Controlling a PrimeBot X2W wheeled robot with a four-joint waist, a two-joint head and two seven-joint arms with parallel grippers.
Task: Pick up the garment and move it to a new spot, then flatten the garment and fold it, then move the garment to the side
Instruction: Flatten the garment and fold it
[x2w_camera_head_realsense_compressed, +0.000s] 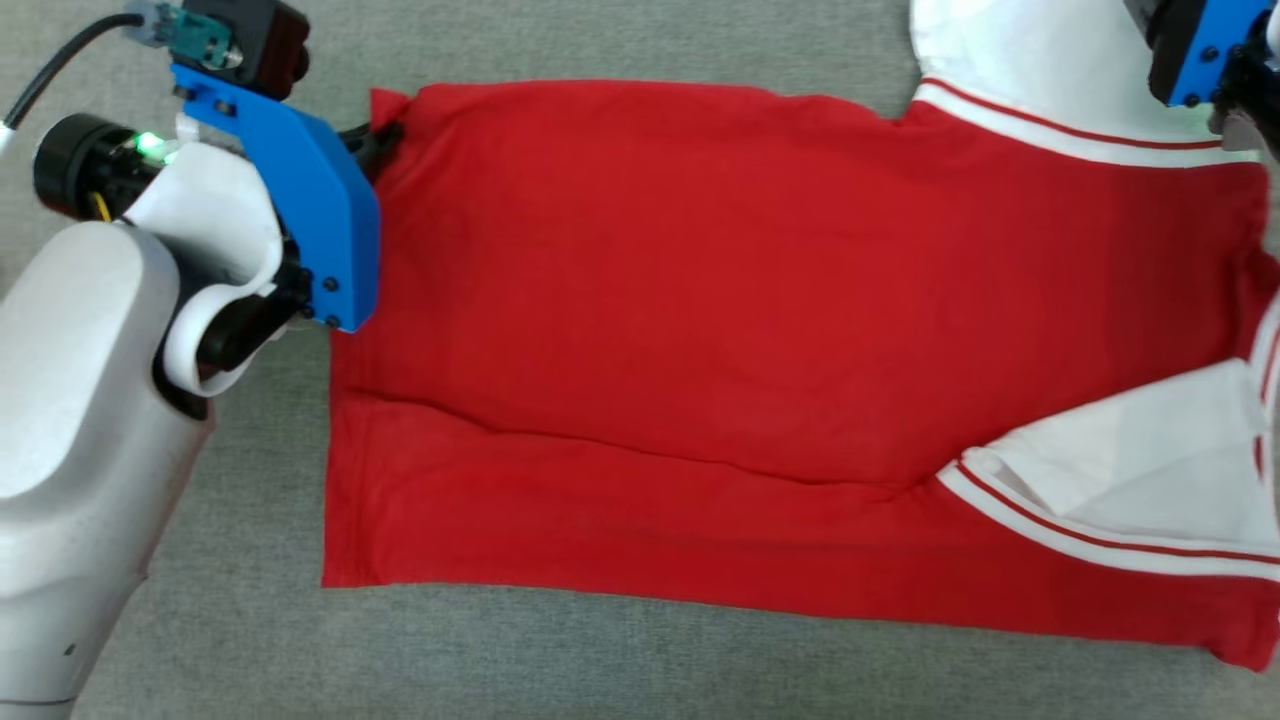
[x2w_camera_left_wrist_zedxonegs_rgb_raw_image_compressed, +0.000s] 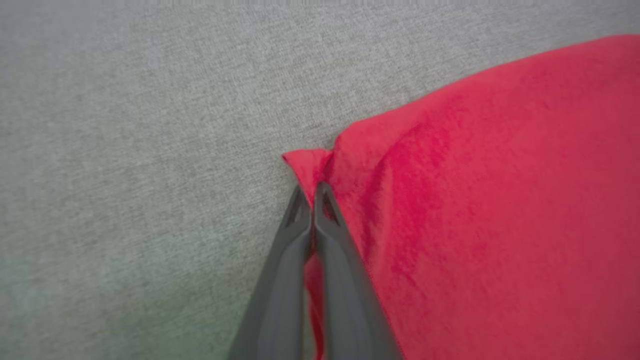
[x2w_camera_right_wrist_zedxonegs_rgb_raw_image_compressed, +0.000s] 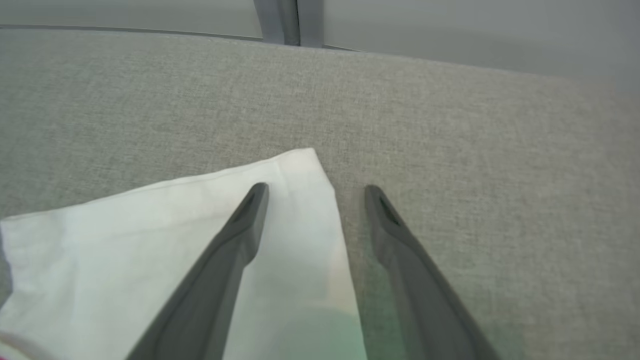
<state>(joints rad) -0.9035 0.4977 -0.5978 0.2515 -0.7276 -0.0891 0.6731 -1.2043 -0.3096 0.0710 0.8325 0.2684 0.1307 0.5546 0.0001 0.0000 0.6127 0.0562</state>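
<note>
Red shirt lies flat on grey cloth. L gripper jaws pinched tight on shirt's red corner. R gripper jaws wide apart, straddling edge of shirt's white sleeve.

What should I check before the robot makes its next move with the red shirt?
1. The left hand is shut on the corner of the shirt: ok.
2. The left hand grips both layers of cloth: cannot tell.
3. The right hand is shut on the white sleeve: not ok; it is open, with one finger over the sleeve and one over the grey surface.
4. The right fingers touch the sleeve: cannot tell.
5. The shirt lies flat: not ok; a long wrinkle crosses its near half.
</note>
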